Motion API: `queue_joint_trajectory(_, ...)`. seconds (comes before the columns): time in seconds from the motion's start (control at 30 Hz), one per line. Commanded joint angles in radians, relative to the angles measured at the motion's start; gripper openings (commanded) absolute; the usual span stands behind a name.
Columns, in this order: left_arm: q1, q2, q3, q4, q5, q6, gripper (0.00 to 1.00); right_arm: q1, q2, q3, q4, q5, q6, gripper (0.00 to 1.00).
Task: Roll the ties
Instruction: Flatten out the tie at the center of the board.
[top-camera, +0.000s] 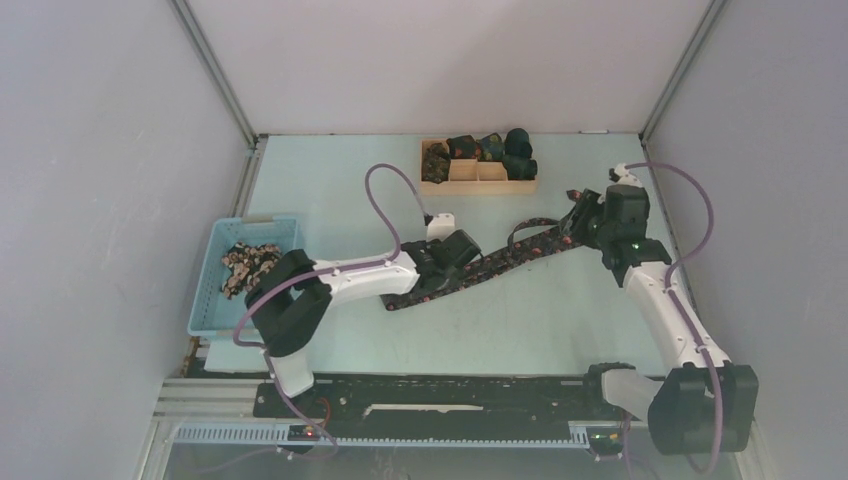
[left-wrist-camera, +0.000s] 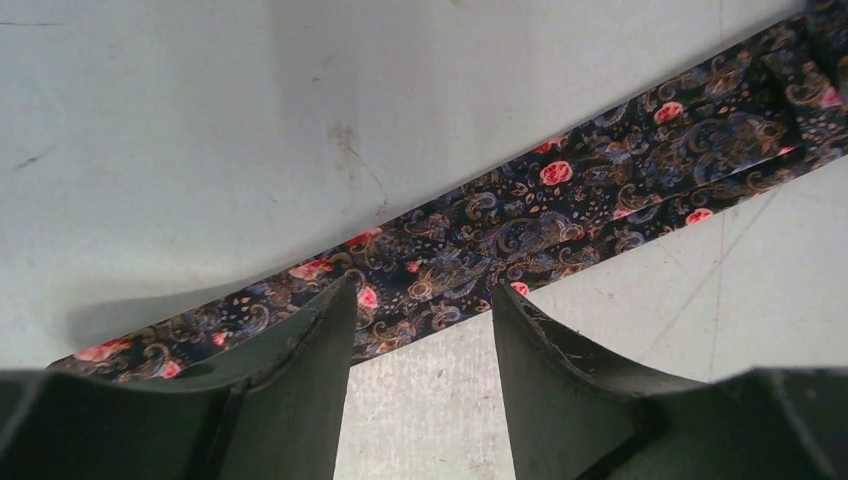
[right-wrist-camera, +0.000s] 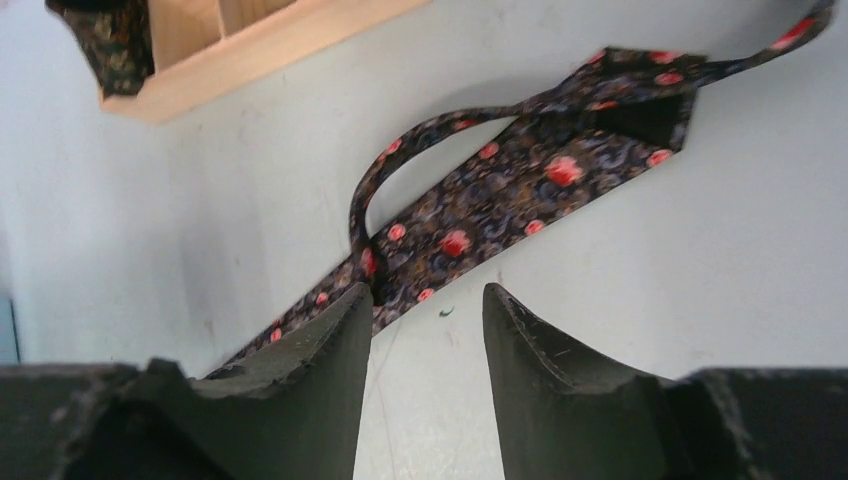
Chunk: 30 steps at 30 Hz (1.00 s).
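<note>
Your top view looks down from above and behind the arms (top-camera: 340, 280), far enough to take in the whole table (top-camera: 560, 320). Each wrist view hangs close over it, facing forward past its own fingers (left-wrist-camera: 300, 380) (dark, bottom edge); all three share the tie (top-camera: 500, 262).

- A light-blue plastic basket (top-camera: 212, 312) is seen at the left side of the table, near its front edge.
- A tan wooden divided tray (top-camera: 478, 186) is set at the far edge, well apart from the basket.
- The table (top-camera: 560, 300) is covered in a pale blue-green surface; a brownish smudge (left-wrist-camera: 345, 140) and thin scratches are visible on it.
- The space is enclosed by plain grey-white walls (top-camera: 100, 150).
</note>
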Motion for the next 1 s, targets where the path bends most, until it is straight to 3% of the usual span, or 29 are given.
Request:
queue_joint_trajectory(0.0, -0.007, 0.077, 0.081, -0.059, 0.022, 0.022, 0.59, 0.058, 0.004, 0.007, -0.013, -0.029, -0.018, 0.48)
queue_joint_trajectory(0.37, -0.006, 0.2, 0.117, -0.069, 0.024, 0.016, 0.59, 0.125, 0.108, 0.008, 0.023, -0.069, -0.021, 0.47)
queue_joint_trajectory(0.53, -0.003, 0.191, 0.078, -0.041, 0.01, 0.011, 0.51, 0.143, 0.129, 0.008, 0.03, -0.066, -0.023, 0.47)
queue_joint_trajectory(0.77, -0.003, 0.15, 0.007, 0.003, 0.003, 0.001, 0.31, 0.158, 0.246, 0.037, 0.052, -0.084, -0.024, 0.47)
queue_joint_trajectory(0.97, -0.003, 0.116, -0.039, 0.02, 0.014, -0.009, 0.3, 0.165, 0.424, 0.117, 0.03, -0.096, -0.02, 0.44)
